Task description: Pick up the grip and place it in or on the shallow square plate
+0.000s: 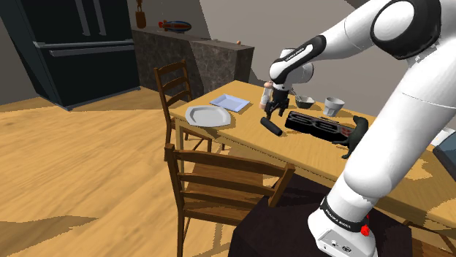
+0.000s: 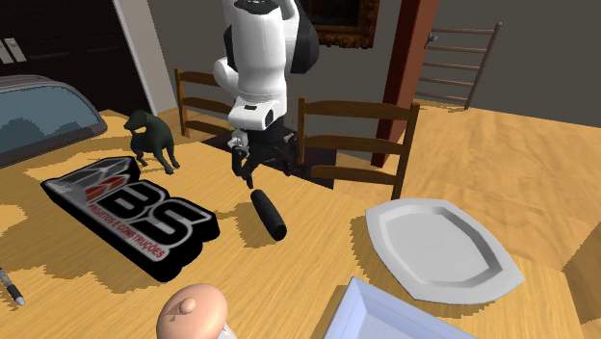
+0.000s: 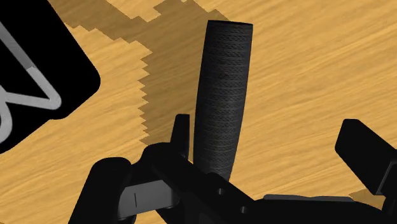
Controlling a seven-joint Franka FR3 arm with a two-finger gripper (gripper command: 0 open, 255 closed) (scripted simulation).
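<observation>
Hanging low over the wooden table with the gripper spread wide and clasping nothing, straddling the black grip, itself lying flat near a black logo sign, closer to one finger than the other. Judging by its ribbed surface: probably handling as a light, stiff, non-slippery cylinder, best pinching across its middle, square to its length. Lying well apart toward the shoulder view's left: the shallow square plate and a grey oval plate, both standing empty.

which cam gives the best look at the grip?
Wrist view: the grip is close up, ribbed texture visible, its near end hidden behind the gripper. Second exterior view shows its whole length on the table. Shoulder view shows it as a small dark cylinder.
</observation>
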